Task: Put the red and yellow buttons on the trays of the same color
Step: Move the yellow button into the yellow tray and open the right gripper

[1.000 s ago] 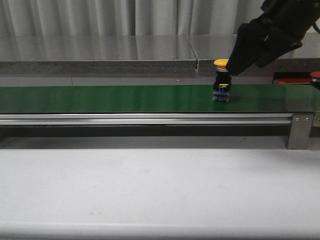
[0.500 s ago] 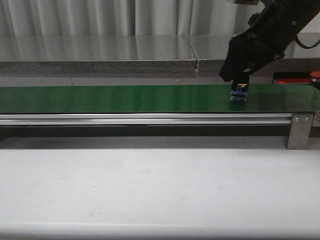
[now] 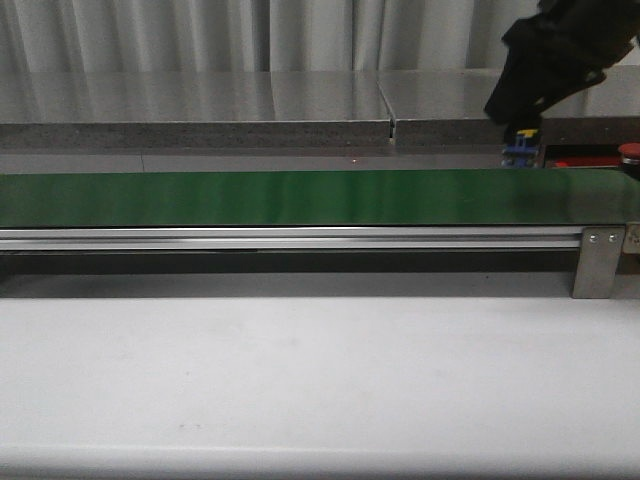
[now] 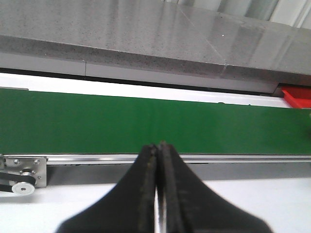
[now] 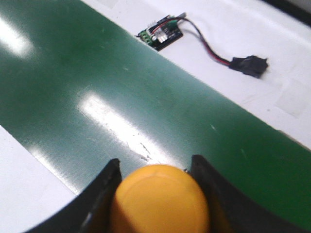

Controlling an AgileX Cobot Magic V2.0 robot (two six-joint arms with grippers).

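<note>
Grey curtain folds and a speckled steel shelf running behind the long green belt (image 3: pixel 290 197), pale tabletop (image 3: pixel 300 380) spreading in front. Starting at the left: left gripper (image 4: pixel 158 155) hanging near the belt's front rail, fingers pressed together on nothing, visible only in its own wrist view and not showing in the front view at all. Moving along the belt: no button standing on the green surface in any view. Further right, right gripper (image 3: pixel 520 122) hovering clear above the belt's far end, fingers pinching the yellow button (image 5: pixel 159 199) at its domed cap; blue-and-yellow base of that button (image 3: pixel 521 150) dangling below the dark fingers (image 5: pixel 99 194). Likely handling as a light, stiff plastic piece: hard and unlikely to crush, but with a smooth rounded cap probably inclined to slip, so gripping across the cap's widest part or just under its rim looking safest. Beyond the belt at the right edge, a sliver of the red tray (image 3: pixel 590 160) peeking out, with a red button (image 3: pixel 629 152) beside or on it, cut off by the frame.

Remaining unclear: no yellow tray appearing anywhere; most of the red tray hidden behind the belt; button's cap masked by the gripper in the front view; exact contact at the cap's underside not showing. Small circuit board (image 5: pixel 162 33) with trailing wire lying beside the belt, purpose undetermined.
</note>
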